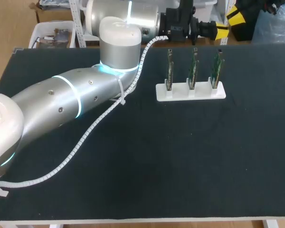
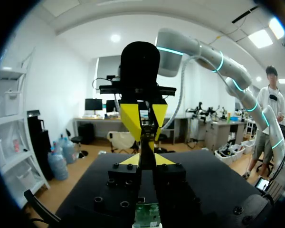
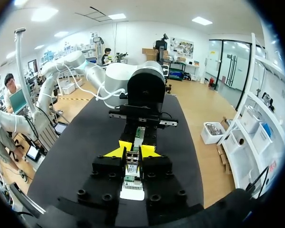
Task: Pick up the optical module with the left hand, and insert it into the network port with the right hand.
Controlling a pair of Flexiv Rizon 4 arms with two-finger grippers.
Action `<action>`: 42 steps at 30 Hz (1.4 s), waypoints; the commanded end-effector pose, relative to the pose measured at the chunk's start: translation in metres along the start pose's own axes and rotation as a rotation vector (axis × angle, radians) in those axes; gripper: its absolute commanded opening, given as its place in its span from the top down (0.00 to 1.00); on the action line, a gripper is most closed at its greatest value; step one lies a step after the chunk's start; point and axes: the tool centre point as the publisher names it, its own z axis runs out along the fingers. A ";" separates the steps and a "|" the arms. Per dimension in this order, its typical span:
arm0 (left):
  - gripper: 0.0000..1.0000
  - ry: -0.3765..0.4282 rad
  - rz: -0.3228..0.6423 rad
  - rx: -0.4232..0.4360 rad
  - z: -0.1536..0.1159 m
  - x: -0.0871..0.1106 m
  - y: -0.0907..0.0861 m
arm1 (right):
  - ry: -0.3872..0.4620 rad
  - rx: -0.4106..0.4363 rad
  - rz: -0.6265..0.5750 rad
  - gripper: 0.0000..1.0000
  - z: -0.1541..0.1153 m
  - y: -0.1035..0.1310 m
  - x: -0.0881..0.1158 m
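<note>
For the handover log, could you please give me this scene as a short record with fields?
left tool: shut on optical module
right tool: shut on the same module, tips facing the left tool
holder: white, on table, three green boards upright
stage: handover between tools

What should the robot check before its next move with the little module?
1. Optical module between right claw fingers: ok.
2. Left claw free of the module: cannot tell.
3. White rack standing on table: ok.
4. Three green boards upright in rack: ok.
5. Claws above table: ok.
</note>
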 end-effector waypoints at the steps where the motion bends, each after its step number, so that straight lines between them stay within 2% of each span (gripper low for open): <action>1: 1.00 0.001 0.000 -0.007 -0.001 0.000 -0.003 | -0.001 -0.353 -0.002 1.00 -0.002 -0.009 0.000; 14: 1.00 0.001 0.000 -0.007 -0.001 0.000 -0.003 | 0.002 -0.360 -0.007 1.00 -0.001 -0.010 -0.001; 15: 0.73 0.001 0.000 -0.007 -0.001 0.000 -0.003 | 0.002 -0.360 -0.008 1.00 -0.001 -0.010 -0.001; 16: 0.00 0.001 0.000 -0.007 -0.001 0.000 -0.003 | 0.002 -0.360 -0.009 1.00 -0.001 -0.010 -0.001; 26: 0.00 0.000 0.001 -0.004 -0.002 0.000 -0.003 | -0.006 -0.362 -0.015 1.00 0.001 -0.012 -0.002; 34: 0.00 0.120 -0.039 -0.016 -0.011 0.009 -0.006 | -0.011 -0.363 -0.017 1.00 0.001 -0.012 -0.002; 42: 0.00 0.288 -0.006 -0.027 -0.029 0.014 -0.010 | -0.012 -0.368 -0.020 1.00 0.001 -0.013 -0.002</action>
